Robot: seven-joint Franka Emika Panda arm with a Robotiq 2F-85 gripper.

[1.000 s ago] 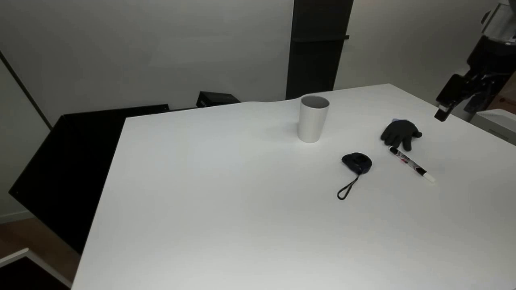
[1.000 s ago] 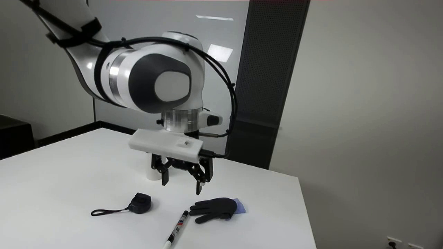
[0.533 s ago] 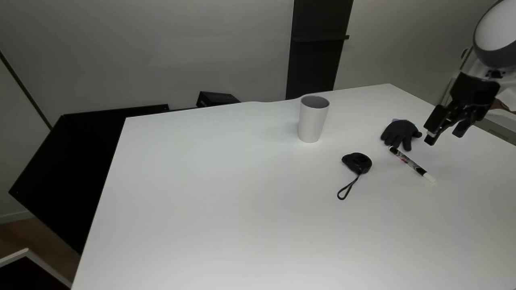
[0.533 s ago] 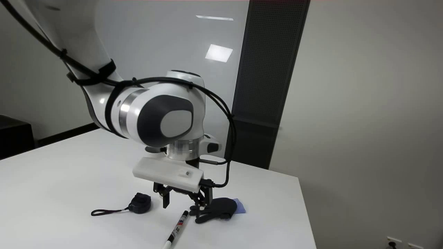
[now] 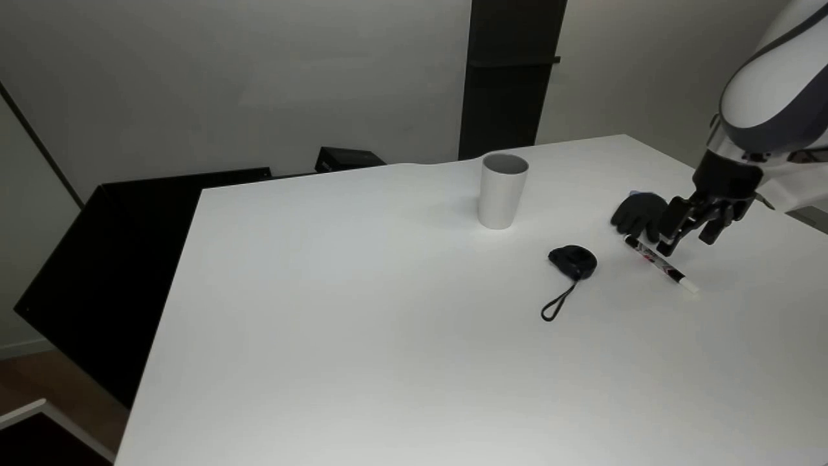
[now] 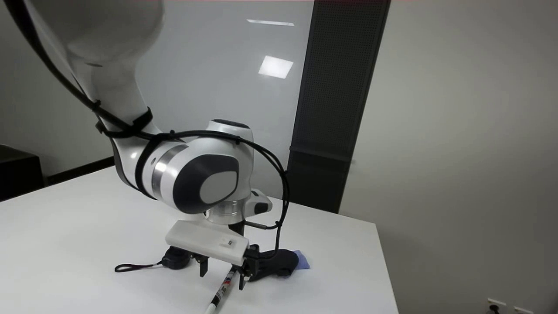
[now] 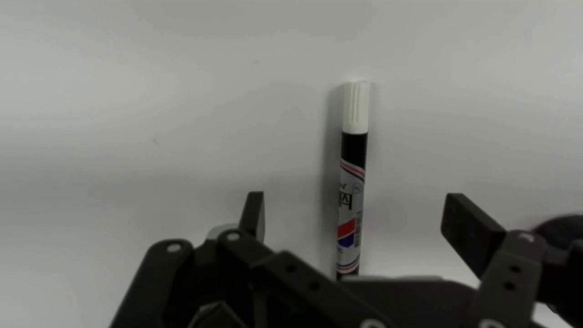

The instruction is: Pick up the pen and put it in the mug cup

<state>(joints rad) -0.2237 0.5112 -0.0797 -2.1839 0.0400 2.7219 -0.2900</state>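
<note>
The pen, a marker with a white cap and a black, red and silver body, lies on the white table in both exterior views [image 5: 679,278] [image 6: 221,291]. In the wrist view the pen [image 7: 353,182] runs upright between the fingers, its lower end hidden by the gripper. My gripper is open and empty above the pen in both exterior views [image 5: 687,243] [image 6: 222,279]. In the wrist view the gripper [image 7: 355,202] has one finger on each side of the pen, both apart from it. The white mug cup [image 5: 499,200] stands upright in an exterior view; the arm hides it in the other.
A dark glove [image 5: 637,213] [image 6: 281,263] lies against the pen's far end, close to a finger. A black tape measure [image 5: 574,261] [image 6: 175,258] with a strap lies beside the pen; its edge shows in the wrist view [image 7: 562,230]. The table edge [image 5: 776,206] is behind the gripper.
My gripper has come down from above the glove area toward the table and over the pen, staying open. The pen, mug cup, glove and tape measure have not moved.
</note>
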